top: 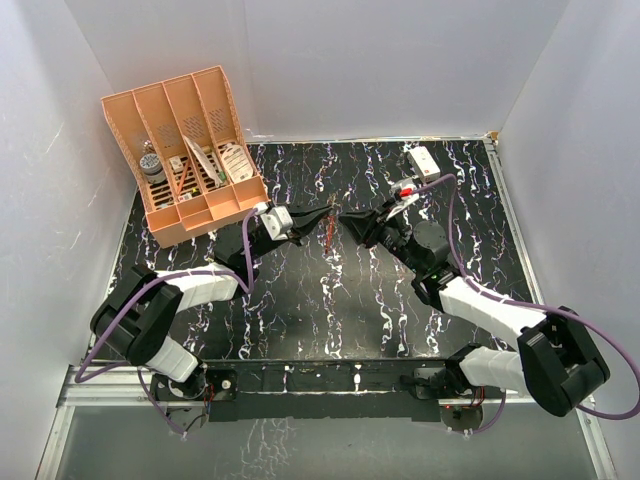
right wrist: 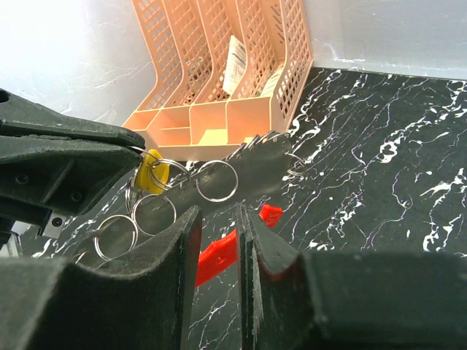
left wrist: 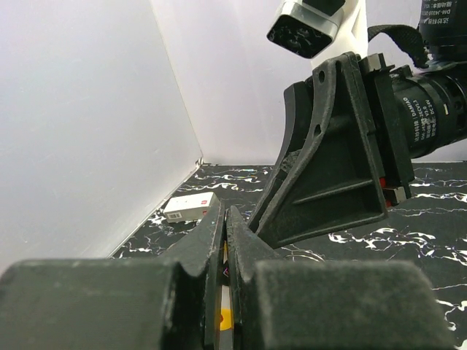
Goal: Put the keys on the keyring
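Observation:
In the right wrist view, my left gripper comes in from the left, shut on a key with a small yellow head. The key's long toothed blade reaches right, and several thin wire rings hang around it. The red keyring spans the narrow gap between my right gripper's jaws, one end poking out past the right finger. From above, both grippers meet tip to tip over the table's middle, left gripper and right gripper. The left wrist view shows the yellow head pinched between shut jaws.
An orange mesh file organiser holding several items stands at the back left. A white rectangular box lies at the back right near the wall. White walls close in the black marbled table on three sides.

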`<state>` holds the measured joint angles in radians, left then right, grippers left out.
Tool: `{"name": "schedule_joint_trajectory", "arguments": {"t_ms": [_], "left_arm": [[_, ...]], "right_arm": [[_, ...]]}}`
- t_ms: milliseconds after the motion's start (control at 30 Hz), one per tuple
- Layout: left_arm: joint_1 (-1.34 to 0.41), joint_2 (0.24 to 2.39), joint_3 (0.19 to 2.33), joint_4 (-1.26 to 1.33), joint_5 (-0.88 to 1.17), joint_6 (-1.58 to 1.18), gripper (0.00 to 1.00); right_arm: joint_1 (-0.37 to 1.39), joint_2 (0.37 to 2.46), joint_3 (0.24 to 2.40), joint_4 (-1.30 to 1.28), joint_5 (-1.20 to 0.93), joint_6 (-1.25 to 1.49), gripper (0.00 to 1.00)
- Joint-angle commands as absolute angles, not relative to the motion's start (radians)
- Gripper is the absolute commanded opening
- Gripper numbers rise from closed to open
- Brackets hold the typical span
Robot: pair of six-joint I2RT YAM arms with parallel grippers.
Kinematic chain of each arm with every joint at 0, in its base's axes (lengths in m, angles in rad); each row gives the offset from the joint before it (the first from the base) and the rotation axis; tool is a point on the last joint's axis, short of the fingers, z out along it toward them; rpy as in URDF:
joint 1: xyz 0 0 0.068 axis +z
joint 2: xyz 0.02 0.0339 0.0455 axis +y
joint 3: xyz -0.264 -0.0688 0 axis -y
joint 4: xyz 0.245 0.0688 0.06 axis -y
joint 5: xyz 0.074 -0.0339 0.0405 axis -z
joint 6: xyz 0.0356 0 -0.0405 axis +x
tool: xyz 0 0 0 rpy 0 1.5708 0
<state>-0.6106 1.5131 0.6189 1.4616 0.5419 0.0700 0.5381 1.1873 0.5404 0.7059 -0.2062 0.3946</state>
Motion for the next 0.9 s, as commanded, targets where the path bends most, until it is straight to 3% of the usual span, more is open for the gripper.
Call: {"name": "schedule_joint_trajectory", "arguments": {"t_ms": [0,567,867], "left_arm": [[-0.612,1.511,0.635,1.554,0.547,0.045,0.0],[-0.614,1.541,0.598,1.692,0.42,-0.093,0.0],[-0.615,1.516,0.598,1.657,0.459,-0.178,0.0]], "right_arm": [[0.548,1.196,0.579,0.777,-0.233,0.397,0.24],[0.555,1.148,0.595,0.737,-0.123,0.381,0.25],[0.553,1.083,0.585,0.678,-0.077,0.367,0.26]]}}
